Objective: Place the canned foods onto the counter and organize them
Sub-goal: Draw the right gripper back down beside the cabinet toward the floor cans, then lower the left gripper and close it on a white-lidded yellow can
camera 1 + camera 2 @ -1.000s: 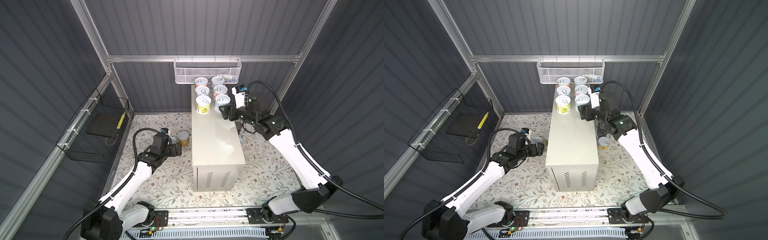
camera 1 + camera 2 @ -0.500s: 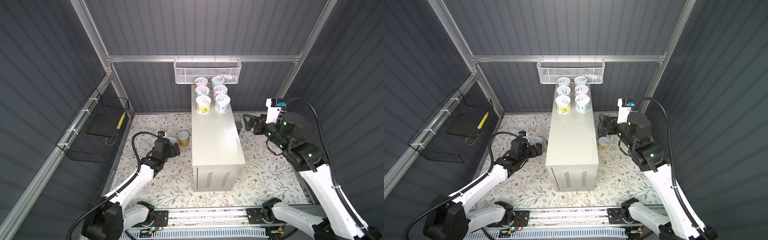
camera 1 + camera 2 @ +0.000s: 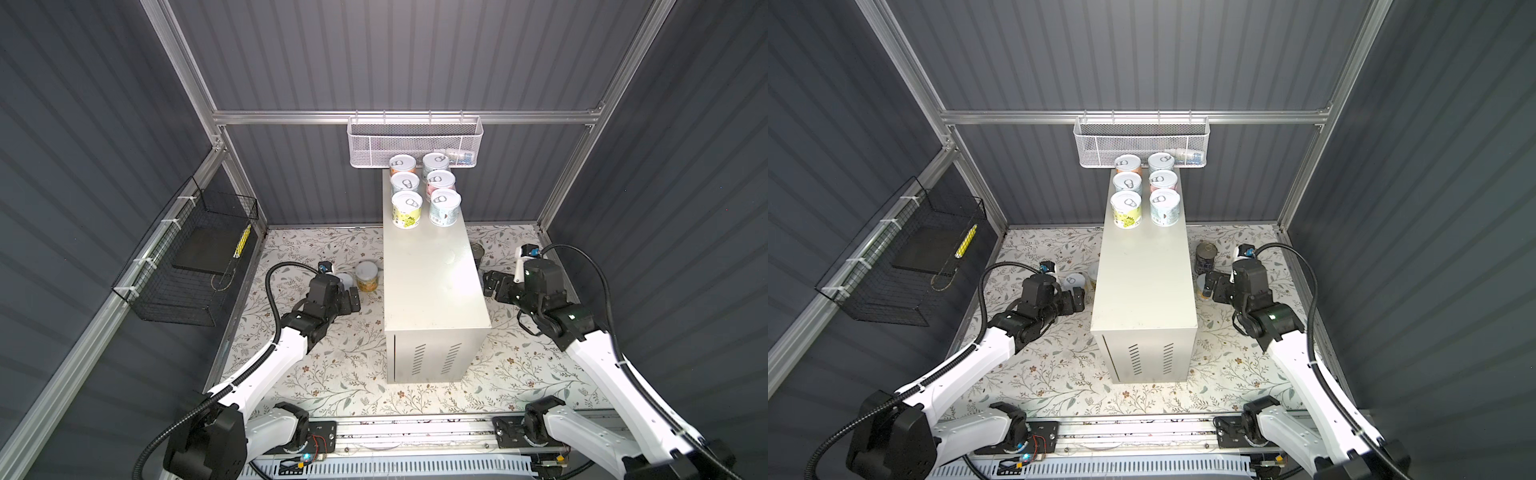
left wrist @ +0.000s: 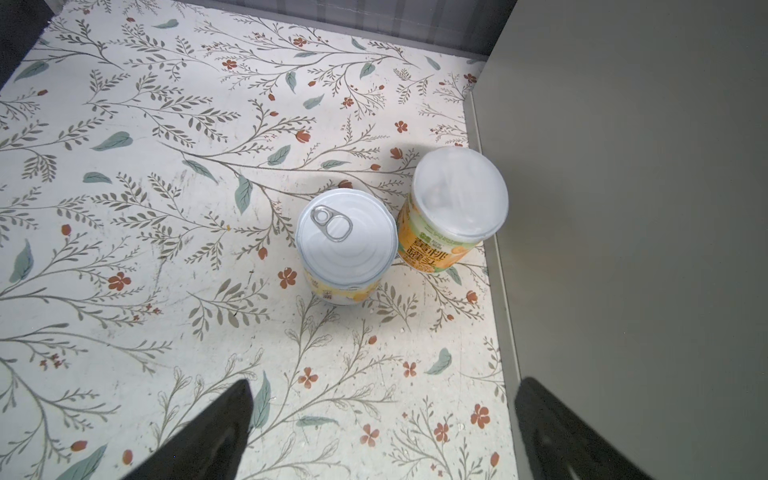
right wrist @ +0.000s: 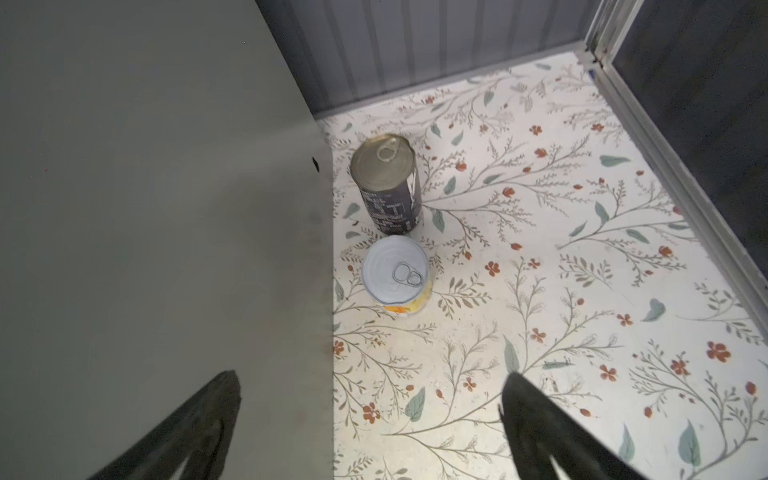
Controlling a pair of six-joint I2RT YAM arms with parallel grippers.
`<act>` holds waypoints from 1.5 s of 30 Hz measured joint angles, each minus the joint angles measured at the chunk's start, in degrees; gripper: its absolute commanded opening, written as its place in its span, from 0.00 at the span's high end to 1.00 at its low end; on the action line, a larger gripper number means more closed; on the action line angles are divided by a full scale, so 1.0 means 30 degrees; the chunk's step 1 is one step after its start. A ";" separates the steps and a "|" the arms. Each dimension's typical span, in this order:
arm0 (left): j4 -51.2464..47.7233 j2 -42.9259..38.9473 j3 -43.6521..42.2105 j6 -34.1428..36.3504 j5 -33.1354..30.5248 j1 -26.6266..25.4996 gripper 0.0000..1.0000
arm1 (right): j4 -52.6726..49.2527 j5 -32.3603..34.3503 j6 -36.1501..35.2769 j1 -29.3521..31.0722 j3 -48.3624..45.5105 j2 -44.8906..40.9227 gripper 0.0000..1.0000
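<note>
Standing upright, counter (image 3: pixel 432 282) carries six cans (image 3: pixel 444 206) in two rows at its far end. Left gripper (image 4: pixel 384 384) hangs beside counter's left flank, jaws spread wide, empty; right gripper (image 5: pixel 372 374) likewise at the right flank. Dark-blue can (image 5: pixel 388 183) and yellow can (image 5: pixel 397 274) stand by the right flank; pull-tab can (image 4: pixel 347 245) and plastic-lidded can (image 4: pixel 457 199), just beside each other, by the left.
</note>
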 measured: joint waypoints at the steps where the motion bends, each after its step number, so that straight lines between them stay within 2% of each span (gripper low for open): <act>1: 0.0066 0.0036 -0.0036 0.0007 0.0058 0.0000 0.00 | 0.0066 -0.0066 -0.0066 -0.0109 -0.0015 0.0692 0.01; 5: 0.0627 0.0372 -0.0211 0.0095 0.0117 0.0000 0.01 | 0.0729 -0.0517 -0.0342 -0.0364 -0.0270 0.3155 0.01; 10: 0.1260 0.1858 -0.0211 0.0444 -0.0335 0.0000 0.01 | 0.1464 -0.0976 -0.0335 -0.0415 -0.0321 0.4765 0.01; 17: 0.1821 0.4503 0.0313 0.0612 -0.1421 0.0044 0.00 | 0.2142 -0.1683 -0.0131 -0.0699 -0.0510 0.4634 0.01; 27: 0.3461 0.8488 0.2244 0.0729 -0.1676 0.0845 0.02 | 0.2317 -0.2106 0.0036 -0.1158 -0.0510 0.3490 0.01; 38: 0.4415 1.1358 0.4116 0.0721 -0.1829 0.1821 0.08 | 0.2441 -0.2404 0.0087 -0.1202 -0.0510 0.3446 0.01; 45: 0.4852 1.2407 0.4743 0.0721 -0.1836 0.1989 0.09 | 0.2572 -0.2623 0.0095 -0.1202 -0.0510 0.3446 0.01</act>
